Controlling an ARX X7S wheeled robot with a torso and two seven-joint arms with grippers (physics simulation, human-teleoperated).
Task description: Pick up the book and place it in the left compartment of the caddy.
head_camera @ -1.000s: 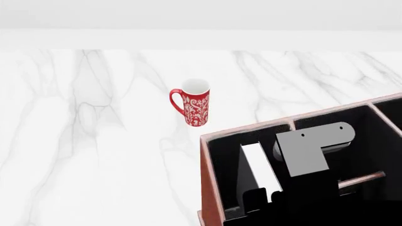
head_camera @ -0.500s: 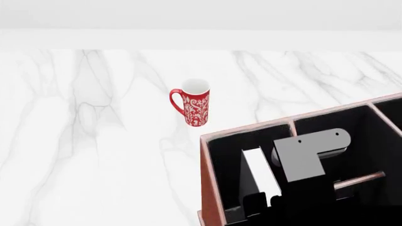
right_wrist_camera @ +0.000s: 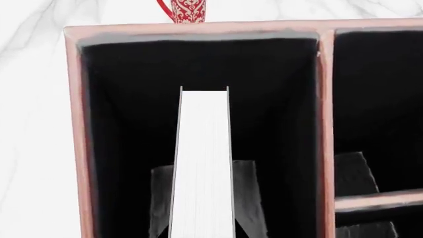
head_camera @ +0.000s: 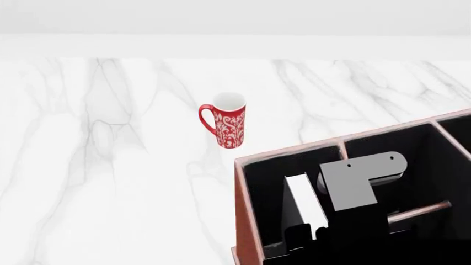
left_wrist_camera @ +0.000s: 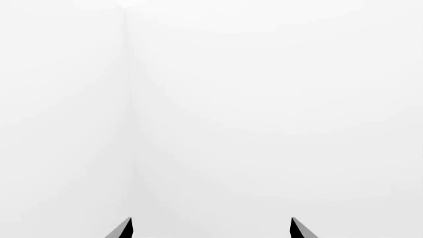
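The black book (head_camera: 303,201) stands upright, white page edges up, inside the left compartment (head_camera: 263,185) of the reddish-brown caddy (head_camera: 246,215). My right gripper (head_camera: 305,233) reaches down into that compartment and is shut on the book. In the right wrist view the book's page edge (right_wrist_camera: 203,163) runs between the two grey fingers (right_wrist_camera: 162,198), with black lining of the left compartment (right_wrist_camera: 132,124) on both sides and the caddy's pale rim (right_wrist_camera: 198,27) beyond. My left gripper (left_wrist_camera: 211,229) is open over a blank white surface and holds nothing.
A red patterned mug (head_camera: 229,121) stands on the white marble table (head_camera: 110,165) beyond the caddy's far left corner; it also shows as the mug (right_wrist_camera: 187,10) past the rim. A pinkish crossbar (head_camera: 427,208) splits the caddy's right sections.
My right arm has sunk a little and shifted slightly left, taking the book somewhat deeper into the left compartment. Mug and caddy have not moved.
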